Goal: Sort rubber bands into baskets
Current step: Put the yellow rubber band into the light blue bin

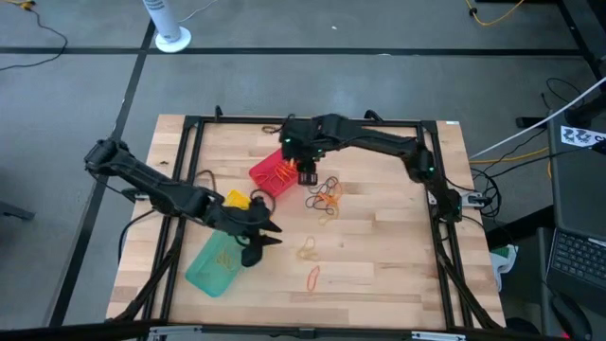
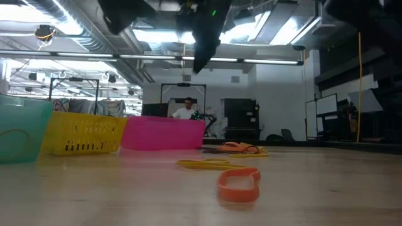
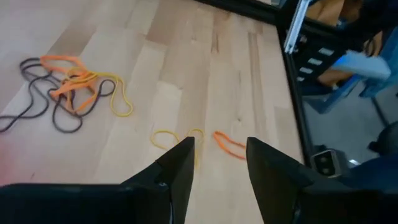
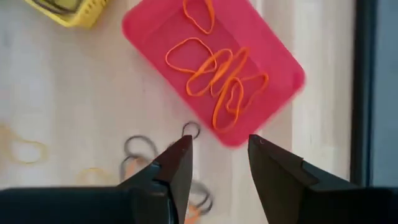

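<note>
Right gripper (image 4: 214, 165) hangs open and empty over the red rectangular plastic basket (image 1: 272, 174), which holds orange rubber loops (image 4: 221, 78). Left gripper (image 3: 217, 168), also open and empty, sits by the teal plastic basket (image 1: 216, 264) at about 7 o'clock. The tangled pile of mixed bands (image 1: 327, 196) lies mid-table; the yellow basket's (image 1: 235, 200) contents are hard to make out.

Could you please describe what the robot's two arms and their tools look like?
Both arms are dark, slim and jointed. The right arm shows small green lights. The left tool and the right tool each have two flat, black, tapered fingers with plain surfaces and no visible markings.
</note>
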